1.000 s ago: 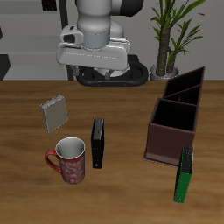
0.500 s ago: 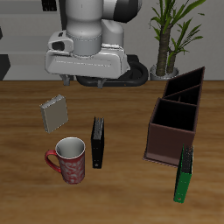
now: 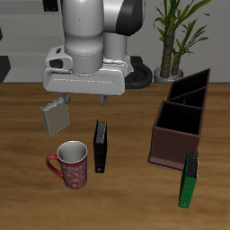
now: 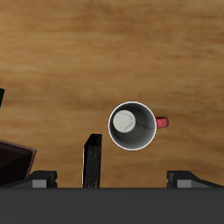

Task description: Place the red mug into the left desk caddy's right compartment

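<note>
A small grey book point(image 3: 55, 116) lies tilted on the desk point(image 3: 126, 193), apart from the red mug point(image 3: 71, 164), which stands upright nearer the front edge, handle pointing away from the black book point(image 3: 101, 145) just beside it. Bare wood rings the mug's other sides. The gripper point(image 3: 83, 99) hangs high above this group, fingers point(image 3: 64, 97) spread apart and holding nothing. Across open desk sits the left desk caddy point(image 3: 181, 119), its right compartment point(image 3: 172, 120) clear inside, and a green book point(image 3: 189, 180) leans at its front corner.
</note>
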You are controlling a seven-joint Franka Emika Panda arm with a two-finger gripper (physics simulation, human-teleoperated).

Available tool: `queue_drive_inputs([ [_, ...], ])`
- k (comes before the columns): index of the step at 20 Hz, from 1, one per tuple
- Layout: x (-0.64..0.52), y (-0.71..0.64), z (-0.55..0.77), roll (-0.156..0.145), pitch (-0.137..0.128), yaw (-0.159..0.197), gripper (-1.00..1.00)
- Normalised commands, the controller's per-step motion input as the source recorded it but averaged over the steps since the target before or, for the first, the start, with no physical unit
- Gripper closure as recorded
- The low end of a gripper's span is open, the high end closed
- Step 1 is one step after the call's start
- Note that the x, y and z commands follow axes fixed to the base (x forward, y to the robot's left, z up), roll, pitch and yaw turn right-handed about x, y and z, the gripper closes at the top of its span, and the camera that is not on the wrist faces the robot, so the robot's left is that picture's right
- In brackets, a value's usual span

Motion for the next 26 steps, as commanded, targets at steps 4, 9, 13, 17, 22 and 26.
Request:
queue_drive_inputs([
  [4,0.27,-0.1,-0.14,0.026,-0.016,-0.002,-1.0],
  [9,0.16,-0.06,-0.28,-0.019,-0.017,-0.03,-1.0],
  [13,0.17,0.02,-0.45,0.004,0.025,-0.005,-1.0],
  [17,0.07,0.0,-0.33,-0.02,-0.001,-0.049,-1.0],
  [22,0.02,0.0,-0.27,-0.002,0.008,-0.027,-1.0],
  [26,-0.01,0.06,-0.43,0.011,-0.02,-0.034,-1.0],
])
